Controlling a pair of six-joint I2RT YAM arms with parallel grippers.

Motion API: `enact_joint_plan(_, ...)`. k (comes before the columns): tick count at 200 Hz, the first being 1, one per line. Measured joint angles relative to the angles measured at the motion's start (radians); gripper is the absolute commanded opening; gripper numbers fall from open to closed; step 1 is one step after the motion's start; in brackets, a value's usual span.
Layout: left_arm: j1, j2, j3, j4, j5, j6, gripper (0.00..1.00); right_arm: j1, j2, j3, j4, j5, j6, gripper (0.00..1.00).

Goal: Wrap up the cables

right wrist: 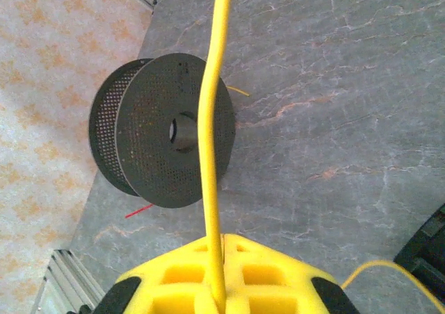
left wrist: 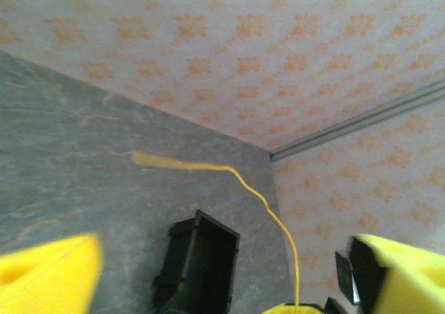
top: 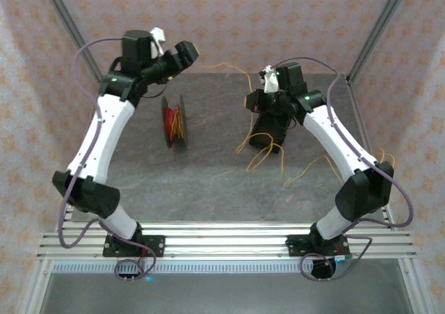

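Spool (top: pixel 174 121) is what your next move turns on. It stands on its rims on the table (top: pixel 208 189) between the two arms, a bit toward the left arm's side. Its hub axis runs left-right, so a perforated flange faces your right gripper (right wrist: pixel 219 286) nearly square on. Right gripper is pinched shut on one yellow strand (right wrist: pixel 211 133) of the cables. From the fingers that strand runs straight ahead and crosses in front of the flange in the right wrist view. In the top view it goes along the far side of the table toward the left gripper (top: pixel 186 53). Left gripper hangs raised behind the spool with its fingers (left wrist: pixel 49 276) spread wide, gripping nothing. The strand shows in the gap between them, touched by neither as far as you can tell. Both grippers are near the spool, but the right one looks better placed to feed wire since it has the hold. Rest of the cables lie as slack yellow loops (top: pixel 263 155) on the table by the right arm, apart from the spool. Containers: the spool holds red and yellow windings between its flanges, with a red end (right wrist: pixel 139 212) poking out low. A black open box (left wrist: pixel 201 262) sits beside the right wrist, its inside too dark to tell.
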Motion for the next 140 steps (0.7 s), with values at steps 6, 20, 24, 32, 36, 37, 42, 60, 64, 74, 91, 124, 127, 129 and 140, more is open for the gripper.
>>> enact_joint_plan(6,0.023,-0.023,0.0,-0.034,-0.003,0.015,0.99,0.0,0.0,0.007,-0.015,0.005,-0.011,0.0)
enact_joint_plan(20,0.078,-0.077,0.005,-0.115,-0.021,0.062,0.99,0.0,0.0,0.021,-0.047,0.014,-0.04,0.0)
enact_joint_plan(24,0.093,-0.092,0.008,-0.143,-0.032,0.078,0.99,0.001,0.0,0.024,-0.054,0.016,-0.048,0.0)
enact_joint_plan(32,0.113,-0.121,0.013,-0.197,-0.058,0.111,0.99,0.002,0.0,0.029,-0.067,0.024,-0.065,0.0)
enact_joint_plan(36,0.119,-0.134,0.013,-0.218,-0.069,0.125,0.99,0.003,0.0,0.032,-0.073,0.031,-0.072,0.0)
enact_joint_plan(37,0.12,-0.136,0.013,-0.222,-0.072,0.128,0.99,0.003,0.0,0.032,-0.074,0.032,-0.074,0.0)
enact_joint_plan(42,0.125,-0.155,0.013,-0.253,-0.089,0.148,0.99,0.005,0.0,0.034,-0.081,0.041,-0.083,0.0)
enact_joint_plan(60,0.131,-0.221,-0.026,-0.341,-0.151,0.212,0.99,0.01,-0.001,0.038,-0.106,0.071,-0.106,0.0)
enact_joint_plan(64,0.133,-0.235,-0.045,-0.354,-0.164,0.222,0.99,0.012,-0.002,0.038,-0.11,0.079,-0.11,0.0)
enact_joint_plan(74,0.135,-0.267,-0.1,-0.385,-0.189,0.245,0.99,0.014,-0.003,0.038,-0.121,0.097,-0.12,0.0)
enact_joint_plan(91,0.137,-0.287,-0.196,-0.43,-0.216,0.268,0.96,0.018,-0.007,0.038,-0.132,0.121,-0.128,0.0)
enact_joint_plan(124,0.137,-0.204,-0.299,-0.443,-0.216,0.292,0.8,0.02,-0.035,0.017,-0.134,0.146,-0.135,0.0)
enact_joint_plan(127,0.137,-0.192,-0.299,-0.443,-0.216,0.289,0.78,0.02,-0.039,0.013,-0.134,0.146,-0.135,0.0)
enact_joint_plan(129,0.137,-0.186,-0.299,-0.443,-0.216,0.29,0.77,0.02,-0.042,0.01,-0.132,0.146,-0.135,0.0)
enact_joint_plan(140,0.136,-0.143,-0.299,-0.44,-0.216,0.295,0.73,0.021,-0.06,-0.008,-0.127,0.147,-0.135,0.0)
